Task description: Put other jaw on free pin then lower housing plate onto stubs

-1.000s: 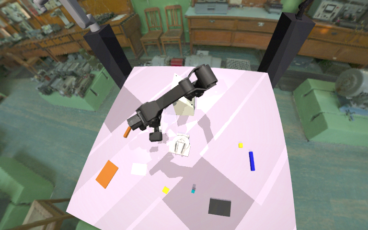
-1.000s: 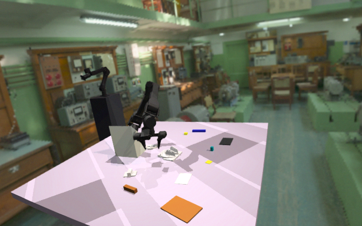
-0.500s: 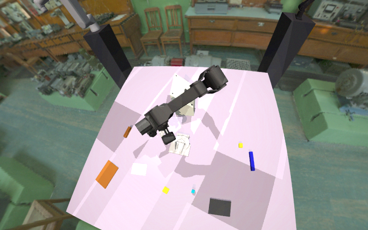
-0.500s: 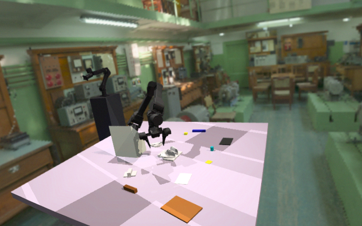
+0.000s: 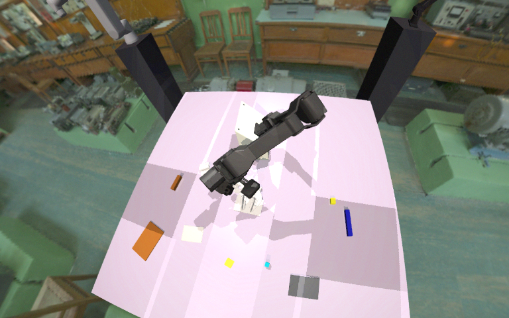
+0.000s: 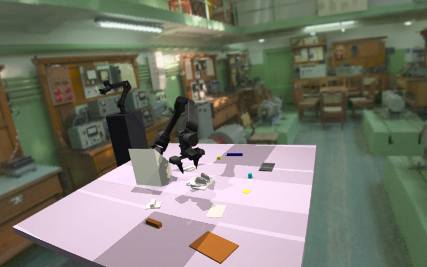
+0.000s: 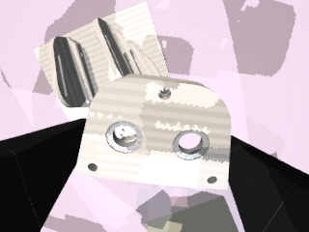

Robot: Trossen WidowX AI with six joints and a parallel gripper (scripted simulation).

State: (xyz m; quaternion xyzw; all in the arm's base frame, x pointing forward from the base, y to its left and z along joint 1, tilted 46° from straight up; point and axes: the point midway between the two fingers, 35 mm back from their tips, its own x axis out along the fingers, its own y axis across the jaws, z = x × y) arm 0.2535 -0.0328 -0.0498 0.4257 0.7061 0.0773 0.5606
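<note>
My gripper [image 5: 238,186] [image 6: 189,169] [image 7: 156,133] is shut on the white housing plate [image 7: 154,113] [image 6: 189,168], gripping its two side edges. The plate has two large ringed holes, a small stud and two small dark holes, and is held above the table. The white base [image 7: 137,21] [image 5: 253,212] lies just beyond the plate in the wrist view, turned at an angle to it. Two jaws stand side by side on the base, a left jaw [image 7: 70,72] and a right jaw [image 7: 112,48]. The plate hides their near ends, so pins, stubs and tooth mesh cannot be told.
A tall white box [image 5: 244,116] [image 6: 146,167] stands behind my gripper. A small white stand [image 5: 204,165] [image 6: 153,204] and an orange block [image 5: 175,182] [image 6: 153,223] are at the left. A cream sheet [image 5: 192,234], orange plate [image 5: 148,240], yellow tile [image 5: 229,262] and blue bar [image 5: 348,222] lie farther out.
</note>
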